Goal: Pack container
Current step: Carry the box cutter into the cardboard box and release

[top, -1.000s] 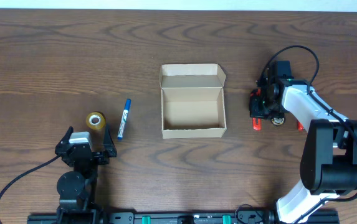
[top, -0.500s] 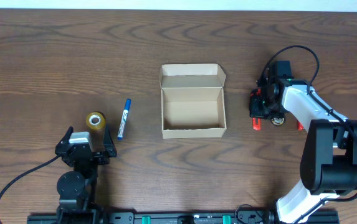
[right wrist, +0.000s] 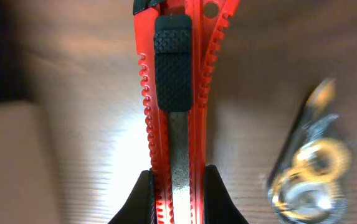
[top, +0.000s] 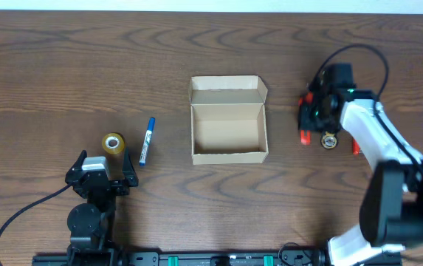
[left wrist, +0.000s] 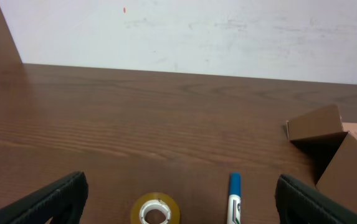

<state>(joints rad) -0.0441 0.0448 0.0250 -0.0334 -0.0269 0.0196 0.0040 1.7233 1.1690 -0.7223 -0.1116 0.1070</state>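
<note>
**Overhead:** cardboard box point(top: 226, 134) sitting at the middle of the table point(top: 49, 74), lid flap lying open toward the far edge, plain tan faces. Blue pen point(top: 147, 141) lying left of the box and apart from it, its white barrel carrying print too small to read. Yellow tape roll point(top: 113, 142) lying flat just left of the pen. Left gripper point(top: 102, 164) sitting near the tape roll, fingers spread wide, holding nothing. Right gripper point(top: 316, 117) hanging right of the box holding a red box cutter point(top: 305, 138) off the table, with a small clear and gold item point(top: 330, 140) lying just beside.

**Left wrist:** tape roll point(left wrist: 156, 210) and pen point(left wrist: 234, 199) lying between the wide fingers point(left wrist: 53, 199); box corner point(left wrist: 334, 143) showing at right.

**Right wrist:** fingers point(right wrist: 142, 200) pinching the box cutter point(right wrist: 173, 93) narrowly at both edges; black ribbed slider facing up, no lettering legible
</note>
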